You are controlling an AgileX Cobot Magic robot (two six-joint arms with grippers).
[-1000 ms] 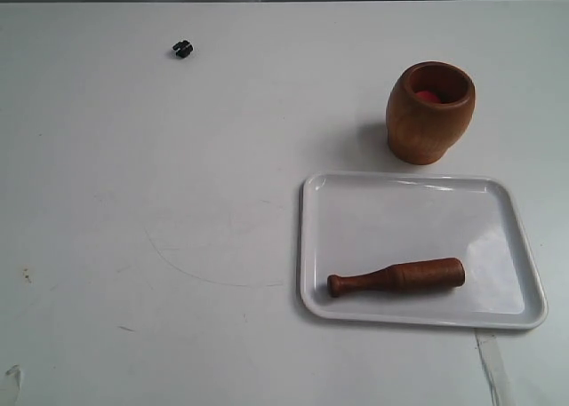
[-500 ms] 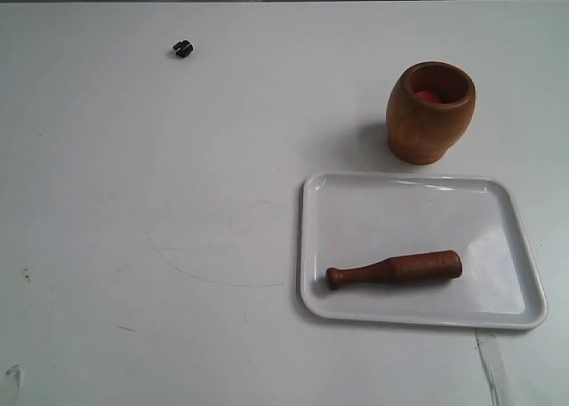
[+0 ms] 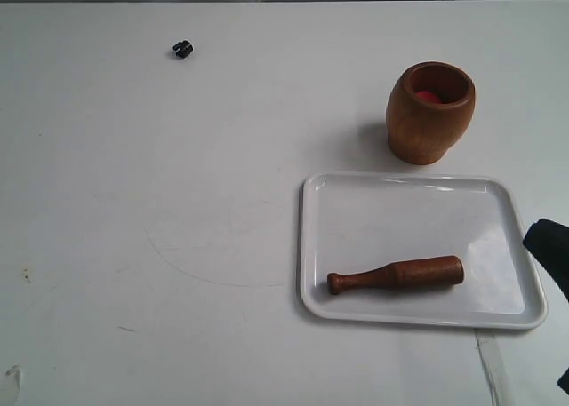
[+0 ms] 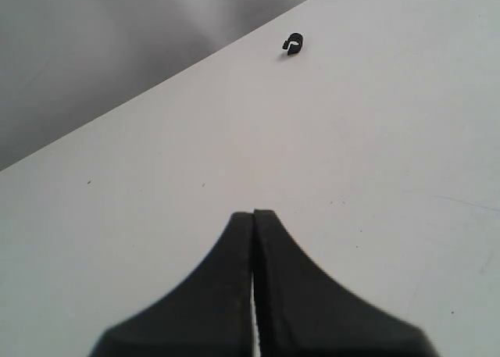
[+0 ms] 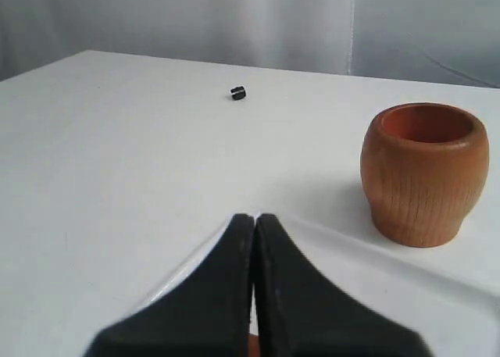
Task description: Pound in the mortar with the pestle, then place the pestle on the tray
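Worktop (image 3: 133,246), white and bare over most of its spread, carries all the task's things. The tray (image 3: 400,212) lies just under and ahead of the right gripper (image 5: 254,218), whose jaws are pressed together with nothing between them. Only a dark edge of the right arm (image 3: 549,244) shows in the exterior view, beside the tray's rim.

The mortar (image 3: 429,113) stands upright on the worktop just past the tray's far rim, ahead of the right gripper and off to one side, with something red (image 3: 428,95) inside it. The pestle (image 3: 396,274) lies flat on the tray, close below the right gripper and touched by neither arm.

The left gripper (image 4: 253,215) is likewise closed and empty. It hangs over bare worktop, well apart from tray, mortar and pestle. A tiny black object (image 3: 182,49) sits far ahead of both grippers and plays no part.

The pestle's place matches the wanted end state, yet nothing shows whether any pounding has been done. If it has, the task looks complete. If not, grasping, pounding and returning all remain.
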